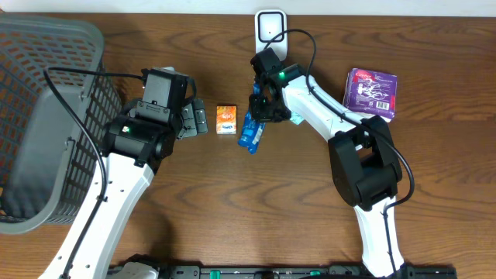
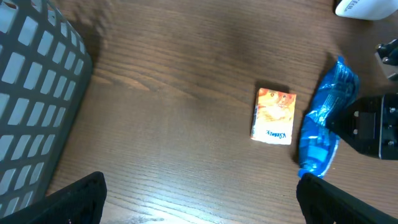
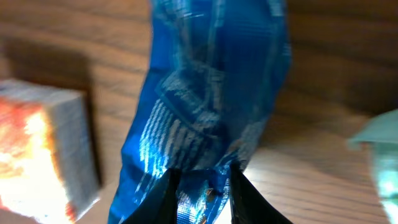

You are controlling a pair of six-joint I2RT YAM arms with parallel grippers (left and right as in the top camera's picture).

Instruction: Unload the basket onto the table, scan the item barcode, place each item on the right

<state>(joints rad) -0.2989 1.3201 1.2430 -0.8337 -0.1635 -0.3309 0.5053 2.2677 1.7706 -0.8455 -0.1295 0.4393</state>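
Right claw (image 1: 260, 107) grips the blue packet (image 1: 249, 133) near the scanner (image 1: 270, 27) at the desk's (image 1: 434, 194) back edge, presumably for scanning; left claw (image 1: 198, 118) stands wide.

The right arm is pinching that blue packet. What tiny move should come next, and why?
Probably carry the blue packet a little toward the white scanner at the table's far edge. The right fingers are shut on the packet's middle, and the scanner stands just beyond it, so only a short move and perhaps a turn seem needed.
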